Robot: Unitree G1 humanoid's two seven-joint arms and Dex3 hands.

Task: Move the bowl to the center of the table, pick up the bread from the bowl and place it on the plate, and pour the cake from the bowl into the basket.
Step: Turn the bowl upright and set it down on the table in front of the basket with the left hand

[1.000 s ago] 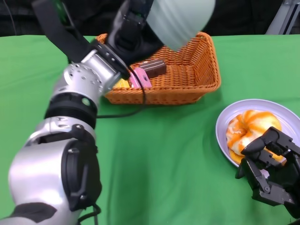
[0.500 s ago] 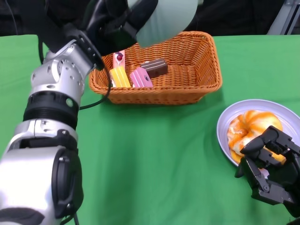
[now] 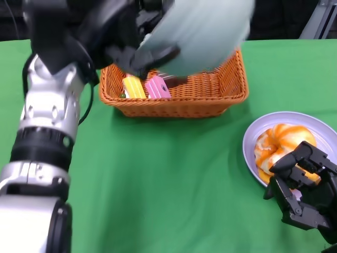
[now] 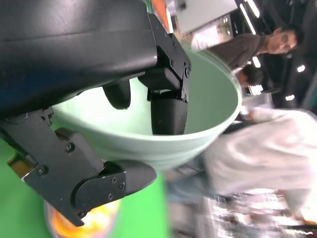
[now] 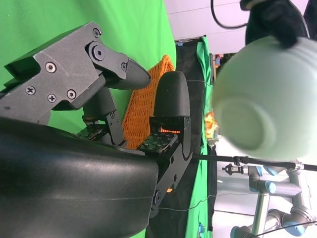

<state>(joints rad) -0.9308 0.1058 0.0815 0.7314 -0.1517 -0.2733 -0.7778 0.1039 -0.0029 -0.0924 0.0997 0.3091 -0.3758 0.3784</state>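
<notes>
Lowered toward the basket (image 3: 210,89) at 12 o'clock, the bowl (image 3: 202,31) is gripped by the left hand (image 3: 131,39); the right hand (image 3: 303,190), empty and loosely curled, is rested by the plate (image 3: 316,124) at 4 o'clock.

bowl (image 3: 202,31) blurred, cut off at top

Bowl (image 3: 202,34) and left hand (image 3: 126,37) over basket (image 3: 210,100)

Probably lab: green-cloth table (image 3: 174,174), robot arm (image 5: 277,218), onlookers (image 4: 262,47).
</notes>
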